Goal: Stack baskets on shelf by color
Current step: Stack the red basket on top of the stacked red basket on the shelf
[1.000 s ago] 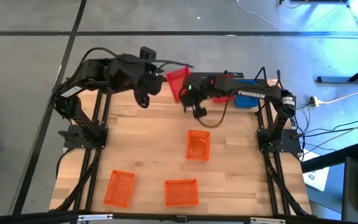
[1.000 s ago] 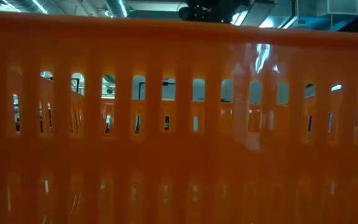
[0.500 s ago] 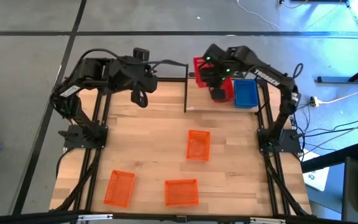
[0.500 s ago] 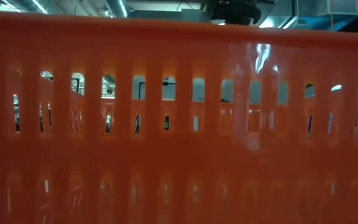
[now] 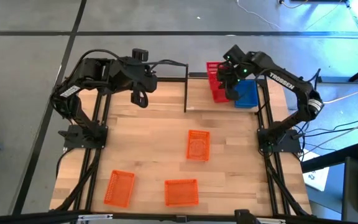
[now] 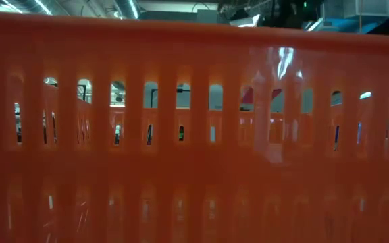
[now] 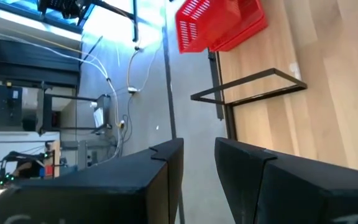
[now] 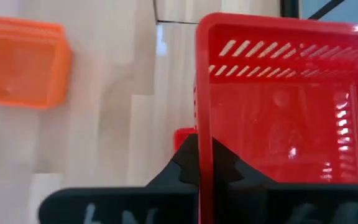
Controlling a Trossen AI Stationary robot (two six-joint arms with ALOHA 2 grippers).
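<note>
Holding a red plastic mesh basket (image 5: 217, 83) by its wall, the right gripper (image 5: 230, 86) is up at the far end of the table (image 5: 154, 155), over the small light-wood shelf with thin black posts (image 5: 197, 93). In the right wrist view its two dark fingers (image 8: 188, 163) pinch the red rim tight, one on each side. Another bit of red shows just under that basket. A blue plastic mesh basket (image 5: 246, 93) sits right beside the red one, on the shelf's right part.

The left gripper (image 5: 140, 98) hangs over the far left of the table, holding nothing, its jaws only a little apart.

Three orange plastic mesh baskets lie on the tabletop: one in the middle (image 5: 197, 145), one near the front left (image 5: 119, 188), one at the front middle (image 5: 181, 191). That last basket's orange wall (image 6: 194, 135) fills most of the low view.
</note>
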